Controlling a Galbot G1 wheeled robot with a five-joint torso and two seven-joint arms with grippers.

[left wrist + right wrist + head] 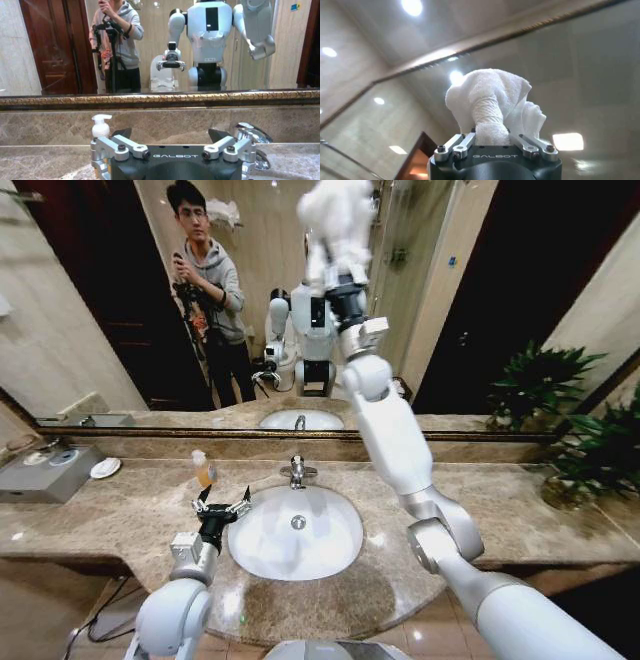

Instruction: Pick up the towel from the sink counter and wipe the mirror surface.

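While the right gripper (338,280) is raised high against the mirror surface (480,300) in the head view, its jaws are closed on the towel (338,215), which bunches just beyond them and seems to touch the glass. Lower down, the left gripper (222,507) hovers over the tabletop (120,515), jaws open and empty, with the one basin (296,532) just beside them, one faucet (296,472) a little beyond and one soap bottle (203,468) just ahead. From the left wrist view, the left gripper (170,137) shows two spread fingers, the single soap bottle (101,126) and faucet (250,135) ahead of them, and the mirror above. From the right wrist view, the right gripper (492,144) pinches one towel (492,101) at its gathered middle; the cloth looks light, soft and floppy, so holding it by the bunched core should keep a padded face toward the glass. I count two grippers, one towel, one mirror.
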